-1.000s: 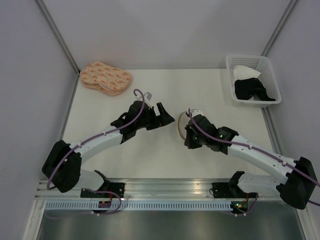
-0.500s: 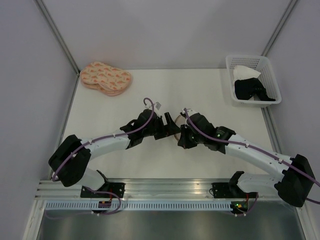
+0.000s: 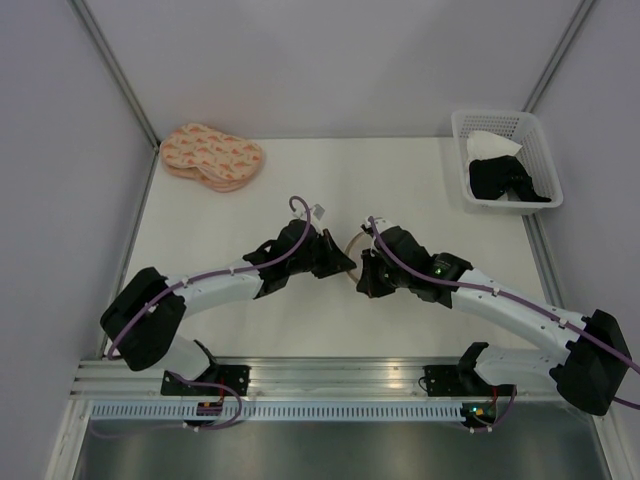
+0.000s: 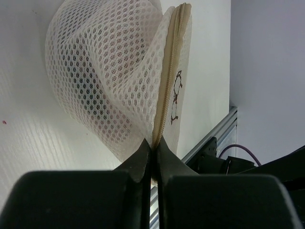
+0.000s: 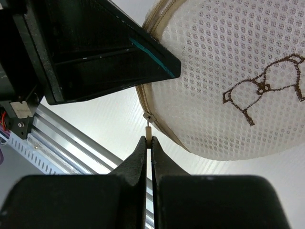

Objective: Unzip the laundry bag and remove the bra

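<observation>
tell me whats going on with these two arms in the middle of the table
Both arms are working on the laundry bag, a white mesh pouch standing on edge between them. The left hand is shut on the bag's zippered seam, steadying it, while the right hand is shut on the zipper pull. The zipper looks closed where it shows, and no bra is visible yet.

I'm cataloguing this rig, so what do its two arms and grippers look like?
The left arm and right arm have white links between bulky black joints, a purple cable looping along each. The right arm shows a small green light. The left gripper and right gripper have matte black wedge-shaped fingers.
</observation>
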`<state>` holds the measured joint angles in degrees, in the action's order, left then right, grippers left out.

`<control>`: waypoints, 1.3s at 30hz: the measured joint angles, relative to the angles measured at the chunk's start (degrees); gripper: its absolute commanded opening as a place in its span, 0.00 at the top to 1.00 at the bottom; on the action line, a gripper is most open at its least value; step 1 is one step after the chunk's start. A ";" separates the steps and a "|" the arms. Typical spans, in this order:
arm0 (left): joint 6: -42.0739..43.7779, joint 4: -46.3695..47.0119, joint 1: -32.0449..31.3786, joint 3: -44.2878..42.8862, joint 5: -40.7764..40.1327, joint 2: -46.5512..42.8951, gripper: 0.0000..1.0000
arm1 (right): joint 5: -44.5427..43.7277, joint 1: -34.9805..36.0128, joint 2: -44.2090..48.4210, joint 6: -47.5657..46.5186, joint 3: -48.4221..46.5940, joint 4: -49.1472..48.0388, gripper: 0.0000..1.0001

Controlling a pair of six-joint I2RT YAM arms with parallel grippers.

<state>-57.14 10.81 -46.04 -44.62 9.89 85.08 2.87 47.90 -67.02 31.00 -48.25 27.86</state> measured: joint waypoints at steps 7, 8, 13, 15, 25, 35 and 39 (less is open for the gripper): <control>-0.02 -0.81 1.46 1.16 -1.03 -2.54 0.98 | -1.64 0.04 -0.09 0.02 0.02 2.01 0.99; 0.00 -0.92 2.01 1.33 -1.14 -3.02 0.98 | -1.68 0.09 -0.04 0.04 0.17 2.08 0.99; -0.02 -1.53 4.22 1.66 -1.44 -4.85 0.98 | -3.32 0.11 0.33 0.31 1.77 3.50 1.00; -0.02 -1.64 4.46 1.75 -1.38 -5.29 0.98 | -5.20 0.11 0.31 0.72 1.90 4.66 1.00; 0.00 -1.90 4.55 5.46 -0.46 -9.46 0.98 | -20.00 -0.57 -4.20 6.14 -0.61 11.52 1.00; -0.79 0.70 4.57 10.21 2.62 -12.85 0.16 | -26.53 -1.57 -5.97 8.55 -2.03 14.03 0.31; -1.09 1.62 4.55 13.05 2.75 -16.28 0.14 | -29.94 -2.14 -7.89 9.35 -2.67 17.40 0.18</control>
<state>-58.24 12.43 -41.50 -31.57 12.64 68.79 -27.07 45.76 -74.91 40.36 -50.92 45.25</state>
